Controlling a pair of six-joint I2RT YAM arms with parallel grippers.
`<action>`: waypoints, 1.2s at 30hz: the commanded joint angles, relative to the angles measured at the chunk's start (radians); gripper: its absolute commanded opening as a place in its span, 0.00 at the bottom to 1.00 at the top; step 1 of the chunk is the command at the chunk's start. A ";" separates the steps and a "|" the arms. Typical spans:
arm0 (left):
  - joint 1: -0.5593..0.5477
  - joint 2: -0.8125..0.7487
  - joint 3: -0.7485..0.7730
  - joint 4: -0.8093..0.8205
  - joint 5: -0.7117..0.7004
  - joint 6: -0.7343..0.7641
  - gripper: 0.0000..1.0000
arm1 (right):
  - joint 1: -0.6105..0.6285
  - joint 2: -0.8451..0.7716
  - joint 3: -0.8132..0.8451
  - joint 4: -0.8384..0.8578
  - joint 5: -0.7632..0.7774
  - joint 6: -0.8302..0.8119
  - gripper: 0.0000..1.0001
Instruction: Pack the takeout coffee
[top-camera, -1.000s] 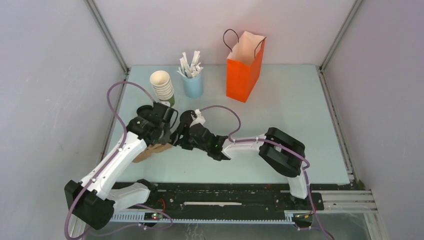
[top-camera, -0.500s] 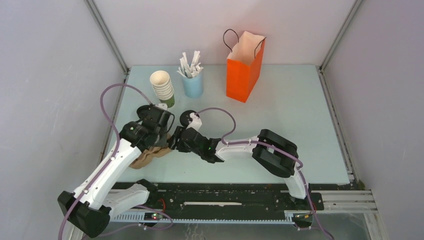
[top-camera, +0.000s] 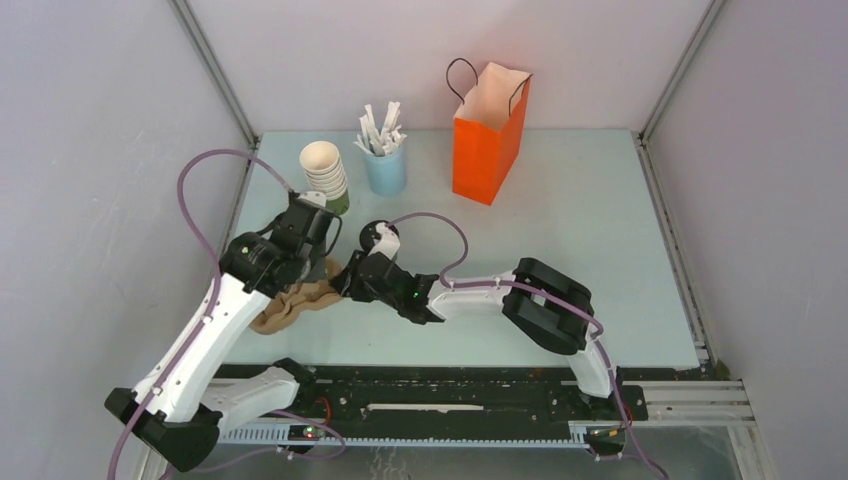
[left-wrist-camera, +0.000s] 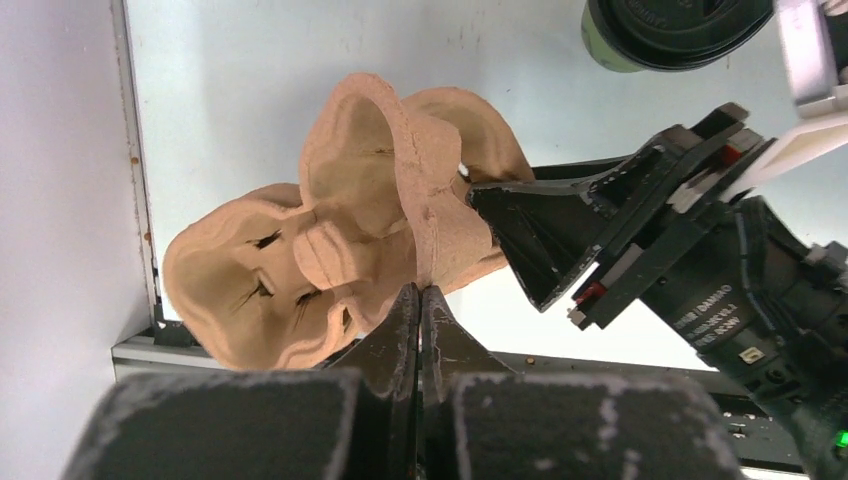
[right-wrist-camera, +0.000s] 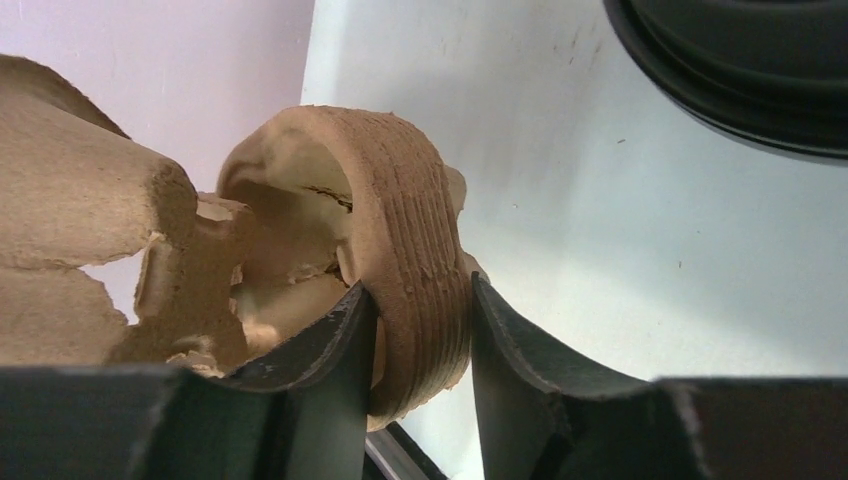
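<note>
Near left of the table (top-camera: 600, 250), a brown cardboard cup tray (left-wrist-camera: 350, 230) is tipped up on its side. The left gripper (left-wrist-camera: 420, 300) is pinched tight on a thin middle ridge of the tray. Just right of it, the right gripper (right-wrist-camera: 420, 300) is clamped on a ribbed rim of one tray pocket. The coffee cup (top-camera: 375, 236), green with a black lid, stands upright on the table just behind the right gripper, not in the tray. Farther back are a cup stack (top-camera: 325, 172), a blue cup (top-camera: 385, 170) of white sticks and an orange bag (top-camera: 487, 135).
</note>
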 joint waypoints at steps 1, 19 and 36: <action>-0.013 -0.019 0.072 0.036 -0.044 0.019 0.00 | 0.023 0.040 0.051 -0.095 0.030 -0.040 0.39; -0.048 -0.191 -0.106 0.187 0.010 -0.101 0.00 | 0.105 0.168 0.382 -0.565 0.282 -0.200 0.00; 0.026 -0.187 -0.167 0.133 -0.021 -0.191 0.77 | 0.051 0.020 0.159 -0.376 0.142 -0.176 0.00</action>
